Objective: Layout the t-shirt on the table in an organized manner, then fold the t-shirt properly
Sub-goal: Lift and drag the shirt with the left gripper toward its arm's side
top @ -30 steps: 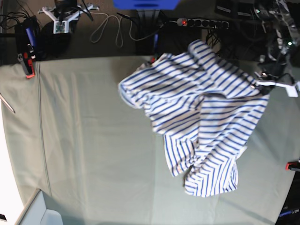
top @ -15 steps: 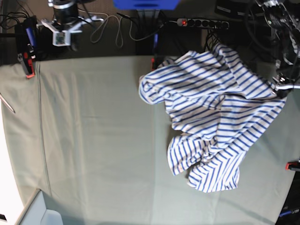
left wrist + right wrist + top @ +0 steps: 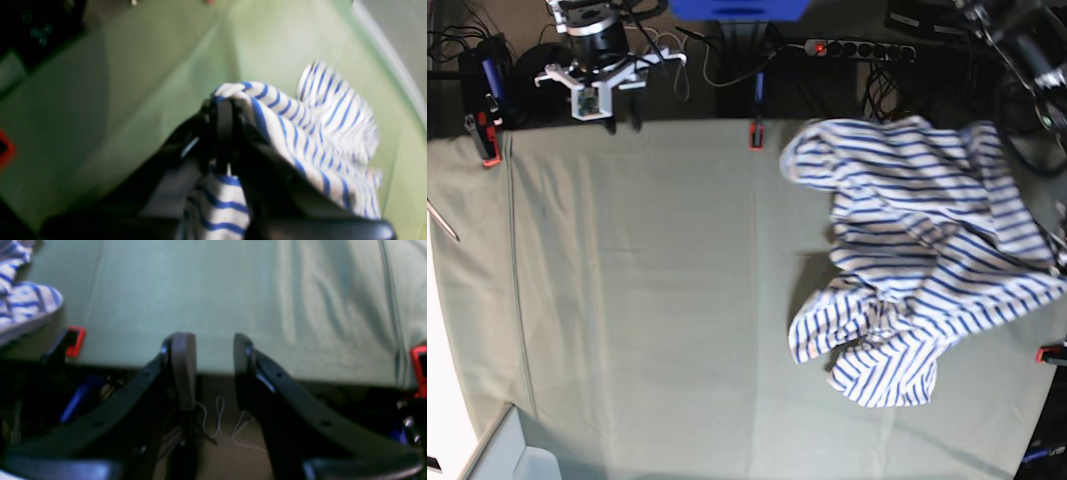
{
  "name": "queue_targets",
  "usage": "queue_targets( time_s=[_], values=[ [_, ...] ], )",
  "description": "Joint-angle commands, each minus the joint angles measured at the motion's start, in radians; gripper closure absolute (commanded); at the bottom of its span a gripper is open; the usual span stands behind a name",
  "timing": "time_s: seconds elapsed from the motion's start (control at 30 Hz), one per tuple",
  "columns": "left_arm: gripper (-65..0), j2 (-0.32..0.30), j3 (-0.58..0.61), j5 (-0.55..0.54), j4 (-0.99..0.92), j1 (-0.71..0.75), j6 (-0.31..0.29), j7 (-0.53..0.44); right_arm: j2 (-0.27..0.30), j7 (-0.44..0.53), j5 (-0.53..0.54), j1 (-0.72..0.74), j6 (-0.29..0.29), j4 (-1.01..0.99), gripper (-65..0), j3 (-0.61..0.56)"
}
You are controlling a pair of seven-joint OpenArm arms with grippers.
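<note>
Soft white cloth with thin blue stripes, the shirt (image 3: 927,250) lies rumpled on a table (image 3: 627,300) covered in matt, faintly creased grey-green fabric; the right gripper (image 3: 208,350) has smooth, dark plastic fingers (image 3: 181,356), and red clamps (image 3: 75,340) look glossy.

Base cam overhead, far; both wrist cams close, low along fingers; shared: table (image 3: 627,300), t-shirt (image 3: 927,230)
</note>
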Motion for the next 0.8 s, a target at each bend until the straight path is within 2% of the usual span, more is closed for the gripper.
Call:
queue_targets(
  time_s=[0.0,0.13,0.3,0.37,0.53,0.67,0.77],
  values=[
    [-0.2,-0.038,0.019,-0.01,-0.005,-0.047,-0.004,-0.025,0.001,0.008,-0.001,0.006,0.011,0.016,-20.2,-0.001],
    [-0.4,-0.113,0.117,-0.01,-0.109,-0.155,-0.004,-0.029,0.003,-0.043,-0.001,0.013,0.011,0.019,-20.1,0.0],
    [-0.6,-0.166,0.24,-0.01,-0.255,-0.296,-0.004,-0.025,0.003,-0.046,-0.001,0.012,0.011,0.022,-20.1,0.006],
    [-3.0,-0.176,0.289,-0.012,-0.296,-0.33,-0.004,-0.025,0.003,-0.046,-0.001,0.015,0.011,0.022,-20.1,0.006],
    [-17.9,-0.168,0.266,-0.018,-0.236,-0.328,-0.004,-0.025,0.003,-0.041,-0.001,0.019,0.011,0.022,-20.3,0.006],
    [-33.9,-0.163,0.257,-0.019,-0.167,-0.254,-0.004,-0.025,0.027,-0.038,-0.001,0.036,0.011,0.022,-20.4,0.002],
    [-44.8,-0.136,0.245,-0.019,-0.1,-0.179,-0.004,-0.032,0.034,-0.038,-0.001,0.059,0.011,0.022,-20.5,0.002]
  ],
)
